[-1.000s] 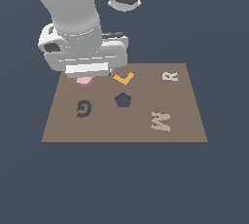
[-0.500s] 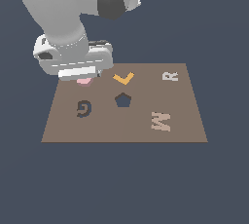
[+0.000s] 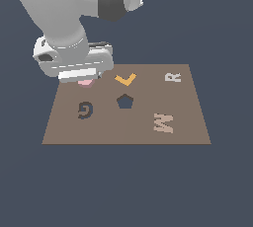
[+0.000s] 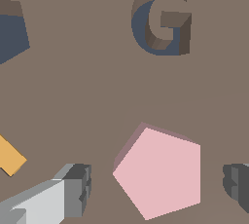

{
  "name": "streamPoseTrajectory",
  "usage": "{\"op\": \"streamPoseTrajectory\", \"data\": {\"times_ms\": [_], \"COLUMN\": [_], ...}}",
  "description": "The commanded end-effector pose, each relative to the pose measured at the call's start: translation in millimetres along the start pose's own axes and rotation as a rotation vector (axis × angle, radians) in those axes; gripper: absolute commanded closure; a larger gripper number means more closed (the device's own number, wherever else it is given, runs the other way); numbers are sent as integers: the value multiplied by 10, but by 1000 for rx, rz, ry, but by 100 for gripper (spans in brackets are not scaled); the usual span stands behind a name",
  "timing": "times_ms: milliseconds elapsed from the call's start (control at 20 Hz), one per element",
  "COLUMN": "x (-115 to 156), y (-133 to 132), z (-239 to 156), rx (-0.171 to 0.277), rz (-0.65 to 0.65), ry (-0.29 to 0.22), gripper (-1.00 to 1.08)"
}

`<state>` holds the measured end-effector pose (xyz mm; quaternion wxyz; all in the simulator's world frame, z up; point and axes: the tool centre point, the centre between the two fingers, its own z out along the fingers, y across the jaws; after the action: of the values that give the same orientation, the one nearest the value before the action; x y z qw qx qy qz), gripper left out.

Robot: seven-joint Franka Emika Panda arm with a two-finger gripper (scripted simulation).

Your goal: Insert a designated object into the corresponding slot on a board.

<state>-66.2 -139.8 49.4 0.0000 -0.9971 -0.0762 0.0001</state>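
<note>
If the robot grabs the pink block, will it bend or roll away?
Probably neither. The pink block looks like a solid, flat pentagon, so it is likely stiff. It lies flat on the board, so it should slide, not roll. Its straight sides may twist between the fingers.

Across the three exterior views, the gripper [image 3: 85, 79] shifts toward the exterior view's left, mostly between the first two. It also sits lower over the pink pentagon block [image 3: 87, 82], which shows less than before. The arm's upper links now sit further to the exterior view's left.
</note>
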Motion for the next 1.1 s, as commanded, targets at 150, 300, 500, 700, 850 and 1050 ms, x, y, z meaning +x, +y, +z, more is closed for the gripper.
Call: {"op": "streamPoseTrajectory", "data": {"times_ms": [150,300,500,700,850,1050], "x": [0,1,1,1,1,2], "y": [0,-3,-5,-5,-5,-2], "z": [82,166,195,195,195,188], "rx": [0,0,0,0,0,0], "rz": [1,1,1,1,1,1], "ry": [0,0,0,0,0,1], "gripper": [-92,-92,108,108,108,108]}}
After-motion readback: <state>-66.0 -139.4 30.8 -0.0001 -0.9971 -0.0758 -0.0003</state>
